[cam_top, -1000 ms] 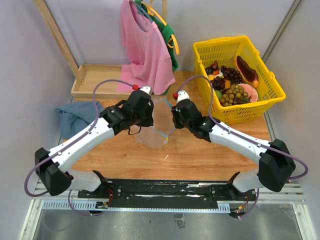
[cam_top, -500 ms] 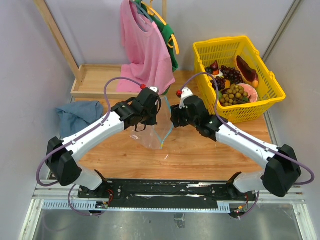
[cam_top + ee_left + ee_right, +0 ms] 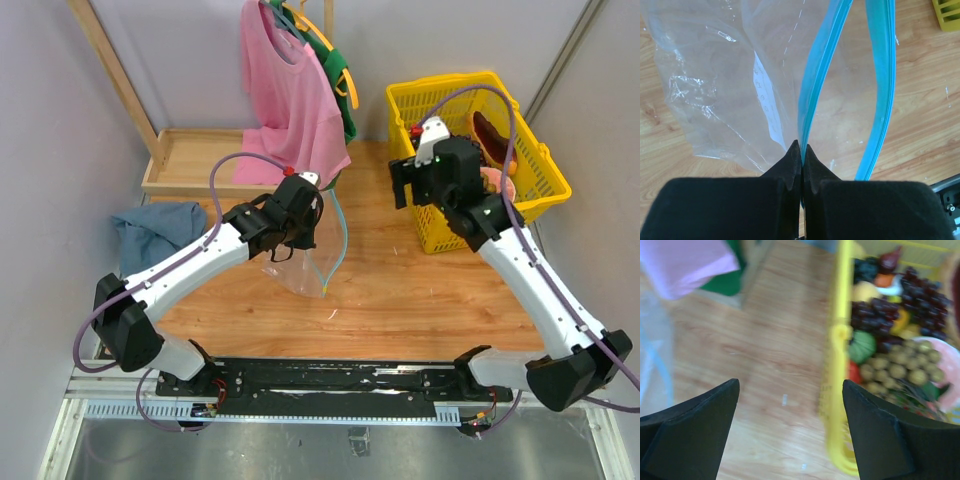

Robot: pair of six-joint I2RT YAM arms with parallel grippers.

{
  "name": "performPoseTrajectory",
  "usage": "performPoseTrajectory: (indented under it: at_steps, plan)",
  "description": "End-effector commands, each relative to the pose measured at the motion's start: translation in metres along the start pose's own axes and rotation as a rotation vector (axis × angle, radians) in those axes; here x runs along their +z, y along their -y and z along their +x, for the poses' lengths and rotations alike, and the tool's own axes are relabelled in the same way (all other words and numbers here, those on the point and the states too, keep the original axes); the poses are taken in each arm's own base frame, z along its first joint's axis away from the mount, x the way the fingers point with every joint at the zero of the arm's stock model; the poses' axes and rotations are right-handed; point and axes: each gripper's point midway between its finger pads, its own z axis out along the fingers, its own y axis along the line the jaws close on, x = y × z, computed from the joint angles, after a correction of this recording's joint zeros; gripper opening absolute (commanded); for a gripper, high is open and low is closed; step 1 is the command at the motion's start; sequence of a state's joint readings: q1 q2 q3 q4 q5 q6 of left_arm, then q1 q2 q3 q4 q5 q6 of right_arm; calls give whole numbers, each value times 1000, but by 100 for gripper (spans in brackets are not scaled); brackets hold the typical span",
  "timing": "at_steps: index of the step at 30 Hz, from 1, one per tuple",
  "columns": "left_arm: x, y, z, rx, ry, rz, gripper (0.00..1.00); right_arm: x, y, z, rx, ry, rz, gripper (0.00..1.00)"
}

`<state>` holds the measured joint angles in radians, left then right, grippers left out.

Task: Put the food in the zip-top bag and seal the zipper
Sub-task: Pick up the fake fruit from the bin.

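Note:
My left gripper [image 3: 302, 213] is shut on one lip of the clear zip-top bag [image 3: 305, 268] and holds it up off the table. In the left wrist view the teal zipper [image 3: 821, 75] runs straight out from the pinched tips [image 3: 802, 148], while its other side [image 3: 883, 85] bows away, so the mouth gapes. My right gripper [image 3: 410, 188] hangs open and empty over the near-left rim of the yellow basket [image 3: 535, 172]. The food lies in the basket [image 3: 833, 340]: purple grapes [image 3: 900, 292], a tan berry cluster [image 3: 900, 365], a green piece [image 3: 862, 346], a red one [image 3: 854, 373].
A pink shirt [image 3: 290, 90] with a green garment behind it hangs at the back centre. A wooden tray [image 3: 190, 155] sits at the back left, with a blue cloth [image 3: 155, 232] in front of it.
My right gripper has let go of the bag's mouth, opened wide and swung right and back to the basket. The left gripper lowered the bag a little, then held still.

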<state>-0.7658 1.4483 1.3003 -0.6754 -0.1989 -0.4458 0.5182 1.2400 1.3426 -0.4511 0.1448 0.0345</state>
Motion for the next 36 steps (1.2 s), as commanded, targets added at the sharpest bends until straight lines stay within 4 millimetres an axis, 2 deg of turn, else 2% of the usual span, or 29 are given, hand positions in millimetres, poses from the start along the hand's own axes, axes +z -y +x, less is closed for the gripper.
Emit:
performPoseTrajectory:
  at_steps: [1, 4, 7, 12, 17, 24, 31, 36]
  plan:
    - [-1, 5, -16, -12, 40, 16, 0, -4, 62, 21, -25, -150, 148, 87]
    - [-1, 4, -16, -17, 37, 18, 0, 1, 97, 25, 6, -198, 213, 91]
    - [0, 6, -15, -19, 31, 30, 0, 8, 128, 38, 75, -245, 228, 92]
    - [1, 7, -14, -21, 24, 38, 0, 27, 165, 70, 156, -334, 219, 95]
    - [2, 5, -13, -21, 15, 36, 0, 35, 195, 100, 216, -400, 208, 98]
    - [5, 2, -12, -22, 8, 32, 0, 54, 211, 135, 353, -450, 98, 99]
    - [8, 2, -11, -23, 0, 40, 0, 75, 220, 162, 368, -503, 53, 99]
    - [9, 3, -10, -23, -4, 43, 0, 85, 217, 181, 394, -554, 14, 99]
